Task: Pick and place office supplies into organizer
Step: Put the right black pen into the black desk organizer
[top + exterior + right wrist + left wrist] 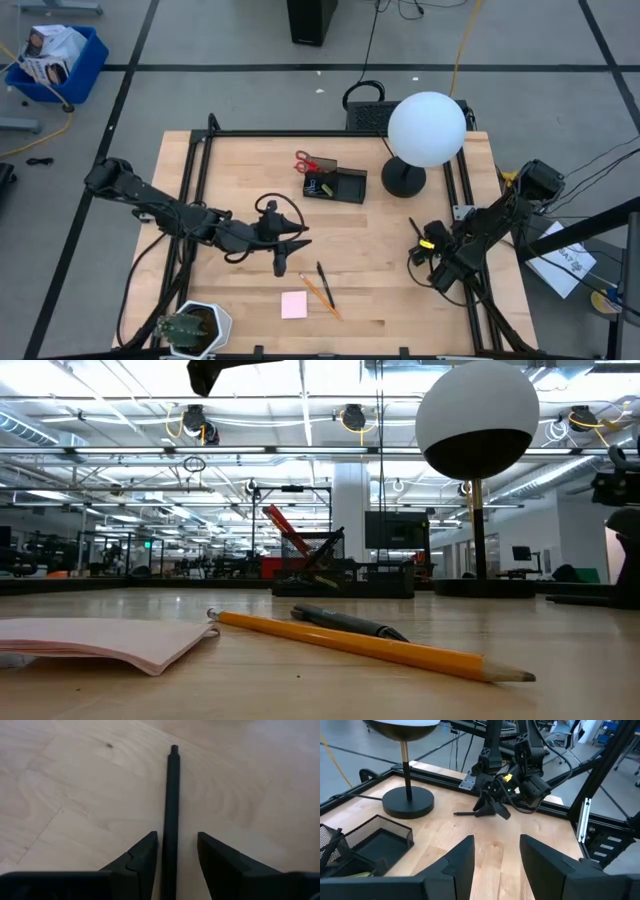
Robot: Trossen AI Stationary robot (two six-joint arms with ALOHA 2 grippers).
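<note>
The black mesh organizer [340, 186] stands at the table's middle far side, with red-handled scissors [304, 162] leaning tilted out of its taller section [285, 532]. A yellow pencil [322, 296], a black pen [323, 281] and a pink sticky-note pad [293, 305] lie flat near the front edge. My left gripper [290, 250] hovers open and empty above the table's middle [497, 865]. My right gripper [427, 243] is low at the right and open. Its fingers stand on either side of a second black pen [171, 795] lying on the wood. My right gripper stands with one finger [148, 851] close against the side of the black pen's near end [169, 851]; I cannot tell whether it touches. A gap shows between the pen and the other finger. The fingers lie along the pen, which rests on the table.
A lamp with a round black base [403, 179] and a white globe [427, 128] stands right of the organizer, close to my right arm. A white pot with a plant [195, 330] sits at the front left corner. A black frame rail [195, 200] runs along the table's sides.
</note>
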